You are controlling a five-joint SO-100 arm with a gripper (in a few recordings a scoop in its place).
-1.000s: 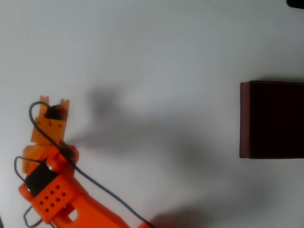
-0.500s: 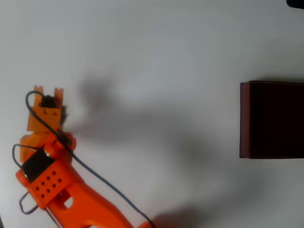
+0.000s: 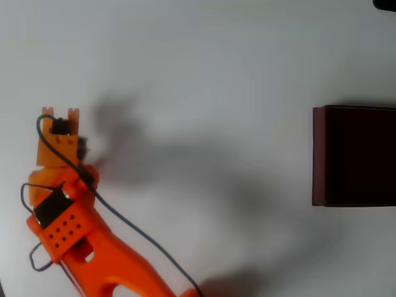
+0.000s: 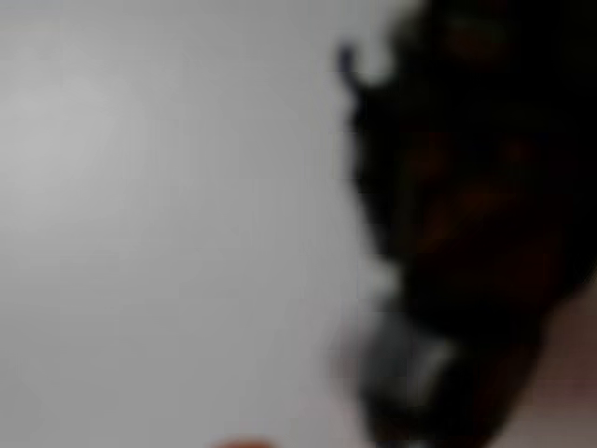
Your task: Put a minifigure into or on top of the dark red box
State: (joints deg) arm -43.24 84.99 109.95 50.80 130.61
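Beside the jaws (image 3: 69,133) sits the minifigure (image 3: 83,147), contact unclear.

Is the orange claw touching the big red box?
Apart. In the overhead view the claw is far left and the red box far right, bare table between them.

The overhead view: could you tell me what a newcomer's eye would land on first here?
The bright orange arm at lower left stands out against the pale white table, its gripper pointing up the picture. At the right edge sits the dark red box with its near-black inside. A small dark lump, perhaps the minifigure, peeks out beside the gripper.
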